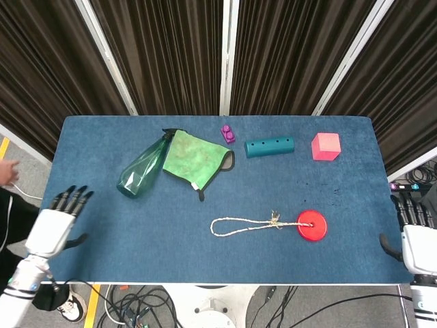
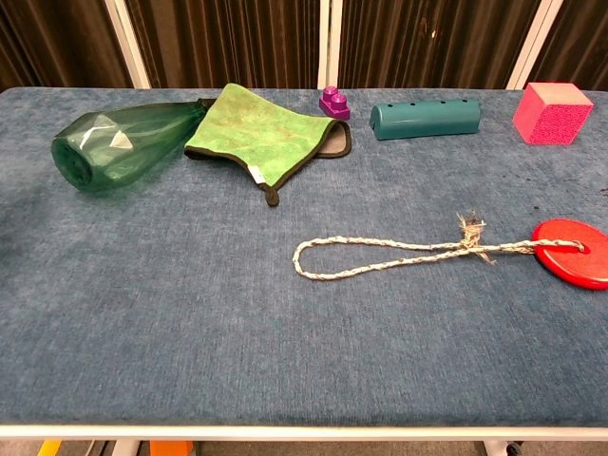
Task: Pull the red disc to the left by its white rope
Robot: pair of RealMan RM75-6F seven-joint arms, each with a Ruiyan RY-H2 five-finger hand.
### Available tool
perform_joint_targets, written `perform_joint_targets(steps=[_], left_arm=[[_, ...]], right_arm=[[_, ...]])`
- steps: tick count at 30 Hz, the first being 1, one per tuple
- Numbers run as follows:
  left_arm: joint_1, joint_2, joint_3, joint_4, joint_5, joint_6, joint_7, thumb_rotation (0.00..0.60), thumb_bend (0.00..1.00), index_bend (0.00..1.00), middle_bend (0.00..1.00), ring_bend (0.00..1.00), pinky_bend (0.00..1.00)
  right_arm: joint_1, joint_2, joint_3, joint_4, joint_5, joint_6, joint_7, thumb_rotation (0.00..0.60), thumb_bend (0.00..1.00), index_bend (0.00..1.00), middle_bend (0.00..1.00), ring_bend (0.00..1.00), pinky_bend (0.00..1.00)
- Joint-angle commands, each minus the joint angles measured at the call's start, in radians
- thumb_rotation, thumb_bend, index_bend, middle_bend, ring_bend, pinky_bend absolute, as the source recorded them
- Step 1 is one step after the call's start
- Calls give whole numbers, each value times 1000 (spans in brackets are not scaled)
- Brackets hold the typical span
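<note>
Disc: red disc (image 1: pixel 312 225) lying flat on the blue table (image 1: pixel 102 205), toward the front right; seen at the right edge in the chest view.
Rope: white rope (image 1: pixel 242 226) tied to the disc, stretched leftward along the table and ending in a closed loop near the middle; frayed knot just left of the disc.
Left hand: left hand (image 1: pixel 56 222) at the front-left edge of the table, fingers spread and straight, nothing in it; well apart from the rope loop.
Right hand: right hand (image 1: pixel 415 236) beyond the front-right edge of the table, fingers straight and apart, nothing in it; near the disc but not touching.
Path between loop and left hand: bare blue cloth, nothing lying on it.
Bottle: green see-through bottle (image 1: pixel 141 171) on its side, back left, neck touching the cloth.
Cloth: green cloth (image 1: pixel 195 159) with dark trim, spread flat just right of the bottle.
Small block: purple toy block (image 1: pixel 228 134) behind the cloth.
Teal piece: teal half-round bar (image 1: pixel 269 146) with a row of small holes, back centre.
Cube: pink cube (image 1: pixel 326 146) at the back right, well behind the disc.
Backdrop: dark curtains (image 1: pixel 171 55) with white poles behind the table.
Floor: cables (image 1: pixel 143 307) beneath the front edge.
Writing: none readable on any item.
</note>
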Motion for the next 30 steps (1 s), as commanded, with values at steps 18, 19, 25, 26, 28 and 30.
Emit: perform_joint_targets(steps=[18, 19, 25, 26, 28, 30], left_arm=[[-532, -379, -60, 160, 119, -544, -96, 600, 155, 87, 57, 0, 166], [-550, -396, -58, 176, 117, -560, -98, 600, 155, 87, 57, 0, 166], [-614, -445, -45, 227, 98, -619, -113, 600, 155, 87, 61, 0, 166], [-622, -448, -43, 231, 96, -623, -116, 600, 156, 87, 66, 0, 166], [-635, -450, -33, 235, 93, -633, -121, 600, 157, 88, 96, 0, 166], [-644, -446, -23, 233, 88, -644, -122, 600, 158, 87, 137, 0, 166]], right_arm=[[-22, 18, 23, 45, 56, 5, 69, 600, 245, 0, 0, 0, 0], [-23, 17, 24, 50, 58, 4, 75, 600, 244, 0, 0, 0, 0], [-29, 16, 30, 73, 68, 7, 102, 600, 245, 0, 0, 0, 0], [-30, 16, 31, 76, 71, 6, 106, 600, 245, 0, 0, 0, 0], [-32, 14, 33, 85, 76, 4, 116, 600, 245, 0, 0, 0, 0], [-33, 11, 34, 92, 78, 3, 121, 600, 245, 0, 0, 0, 0]])
